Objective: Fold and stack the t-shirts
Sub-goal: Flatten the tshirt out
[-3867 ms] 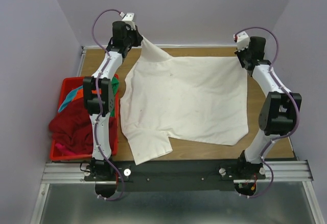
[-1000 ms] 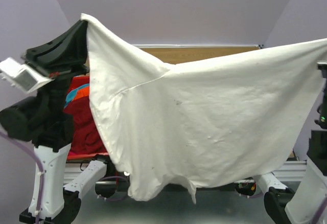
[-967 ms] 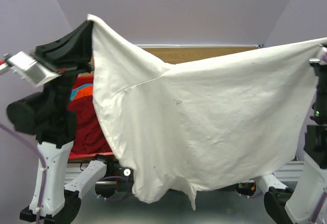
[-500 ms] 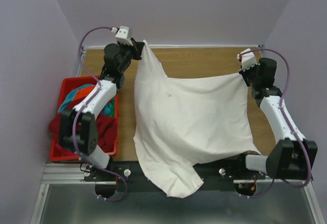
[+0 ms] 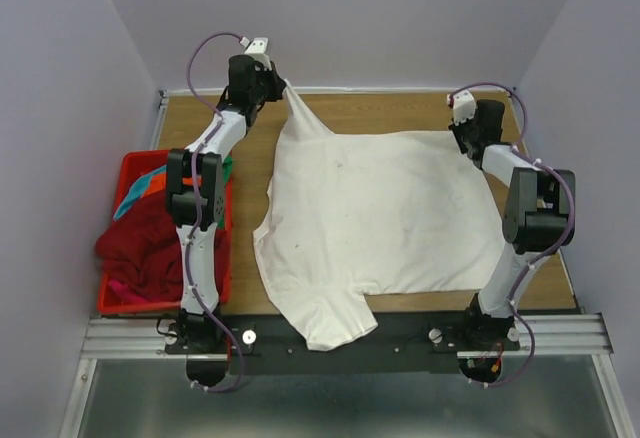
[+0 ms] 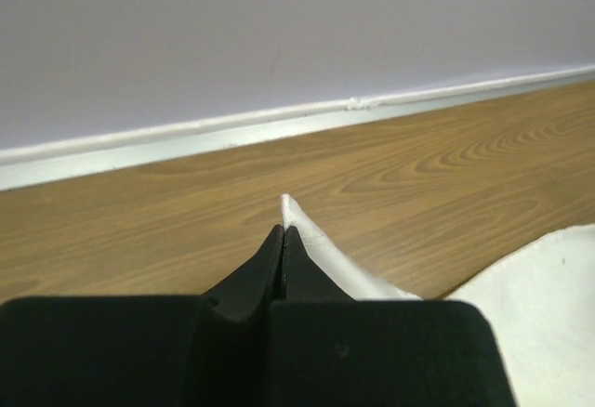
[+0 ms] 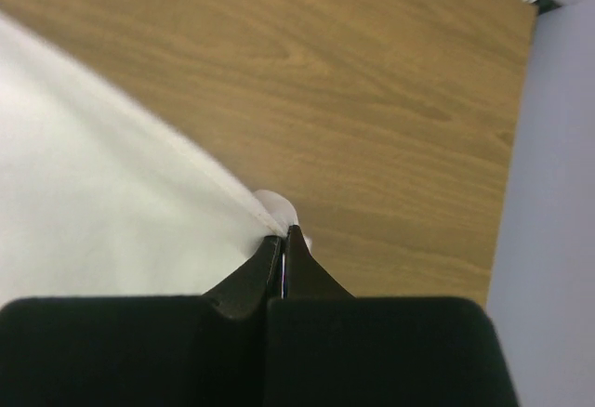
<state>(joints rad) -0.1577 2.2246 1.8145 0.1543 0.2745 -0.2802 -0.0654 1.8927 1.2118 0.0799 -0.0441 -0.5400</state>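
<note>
Above, the white t-shirt (image 5: 380,213) lies spread across the wooden table (image 5: 400,108), pinched at its two far corners. The left gripper (image 6: 282,232) is clenched on one corner, which peaks upward near the far wall (image 6: 279,35). The right gripper (image 7: 283,237) is clamped on the opposite corner, low over the wood.

The step in hand appears to be laying the shirt flat for folding. Doing it well likely means setting both corners down level, with the far edge taut between them, before letting go. The cloth sits skewed, and its near end droops over the metal rail (image 5: 560,333) between the arm bases, so it probably needs drawing farther back.

To the left, a red basket (image 5: 108,307) holds a dark red shirt (image 5: 145,248) and teal and orange ones. It stands close beside the white shirt, directly under the left arm.
</note>
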